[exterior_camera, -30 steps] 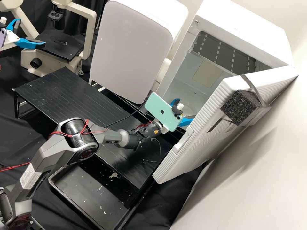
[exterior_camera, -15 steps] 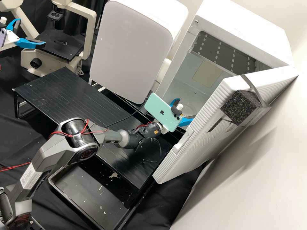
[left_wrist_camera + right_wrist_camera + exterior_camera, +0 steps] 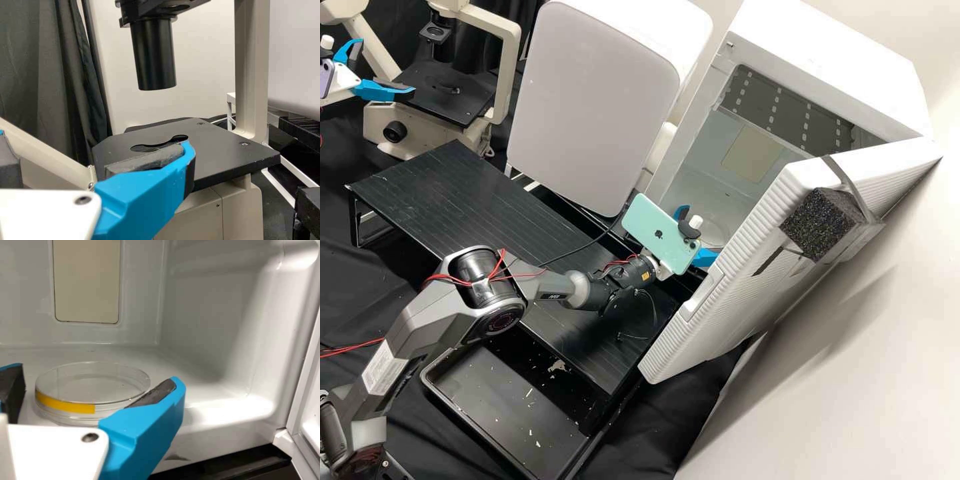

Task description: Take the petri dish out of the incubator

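the petri dish (image 3: 92, 392) sits flat on the floor of the incubator (image 3: 833, 53), near the front edge. the right gripper (image 3: 94, 376) has its fingers apart, one on each side of it. if they close too high, they may lift just the lid. a crooked squeeze could make it slip. the left gripper's (image 3: 387, 65) fingers are apart too.

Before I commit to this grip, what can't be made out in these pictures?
Contact between right end effector and petri dish: right wrist view, one finger covers part of the rim.
Right finger roots: high view, behind the phone.
Part of the incubator's interior: high view, behind its door.
Left end effector's farther finger: left wrist view, mostly cut off by the edge.
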Robot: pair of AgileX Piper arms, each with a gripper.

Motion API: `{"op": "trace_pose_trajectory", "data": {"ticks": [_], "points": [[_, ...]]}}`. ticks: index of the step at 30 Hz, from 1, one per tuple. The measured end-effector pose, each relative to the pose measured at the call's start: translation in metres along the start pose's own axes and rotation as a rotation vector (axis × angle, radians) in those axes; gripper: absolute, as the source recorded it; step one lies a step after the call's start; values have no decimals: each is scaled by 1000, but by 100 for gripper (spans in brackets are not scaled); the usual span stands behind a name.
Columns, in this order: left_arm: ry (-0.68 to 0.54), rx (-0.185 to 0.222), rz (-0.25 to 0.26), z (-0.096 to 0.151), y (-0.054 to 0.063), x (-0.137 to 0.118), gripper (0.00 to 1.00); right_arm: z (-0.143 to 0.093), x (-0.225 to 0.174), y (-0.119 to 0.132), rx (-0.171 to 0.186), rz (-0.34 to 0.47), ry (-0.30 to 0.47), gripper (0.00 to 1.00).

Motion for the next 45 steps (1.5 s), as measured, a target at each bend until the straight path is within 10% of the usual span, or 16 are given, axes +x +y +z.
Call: {"op": "trace_pose_trajectory", "data": {"ticks": [8, 9, 45], "points": [[0, 0, 0, 0, 0, 0, 100, -1, 2, 1, 36, -9, -14, 100], [0, 0, 0, 0, 0, 0, 100, -1, 2, 2, 43, -13, -16, 0], [0, 0, 0, 0, 0, 0, 100, -6, 8, 4, 55, -62, -17, 0]]}}
